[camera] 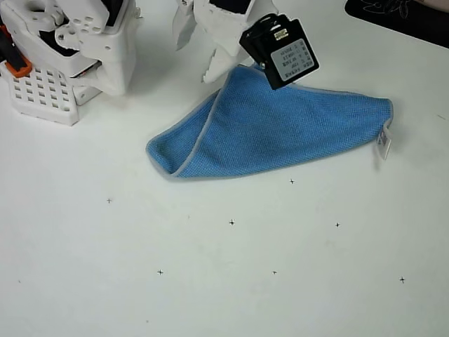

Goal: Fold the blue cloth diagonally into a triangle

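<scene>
Already the blue cloth (280,130), nubby microfibre with grey piping, lies triangle-folded beneath the end effector (217,67), fingers apart.

Blue cloth (280,130) matt, woven-textured; table (224,281) smooth white

A white table (224,281) carries everything. The blue cloth (280,130) lies on it right of centre and toward the far side, folded into a rough triangle, with its small white tag (384,142) at the right tip. Far left stands the arm's white base (49,95) with its perforated block. A dark mat (400,17) occupies the far right corner. Small black cross marks (231,222) dot the near half.
</scene>
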Robot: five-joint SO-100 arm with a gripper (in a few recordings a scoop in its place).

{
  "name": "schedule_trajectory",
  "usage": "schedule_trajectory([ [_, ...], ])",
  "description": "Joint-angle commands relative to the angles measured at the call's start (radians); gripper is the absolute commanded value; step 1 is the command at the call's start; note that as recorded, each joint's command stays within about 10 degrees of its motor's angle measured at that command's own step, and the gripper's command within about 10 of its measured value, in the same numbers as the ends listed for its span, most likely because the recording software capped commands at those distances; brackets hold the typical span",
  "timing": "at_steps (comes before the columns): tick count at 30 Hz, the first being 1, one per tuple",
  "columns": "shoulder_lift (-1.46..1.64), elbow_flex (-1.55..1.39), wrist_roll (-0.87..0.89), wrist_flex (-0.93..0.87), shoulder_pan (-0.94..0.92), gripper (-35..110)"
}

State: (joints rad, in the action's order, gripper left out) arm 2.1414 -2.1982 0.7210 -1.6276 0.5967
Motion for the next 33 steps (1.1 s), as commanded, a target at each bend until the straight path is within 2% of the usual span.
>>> schedule_trajectory([
  [1,0.103,-0.026,0.003,-0.014,-0.005,31],
  [18,0.094,-0.075,-0.044,0.046,-0.038,31],
  [33,0.255,-0.249,-0.129,0.107,-0.127,31],
])
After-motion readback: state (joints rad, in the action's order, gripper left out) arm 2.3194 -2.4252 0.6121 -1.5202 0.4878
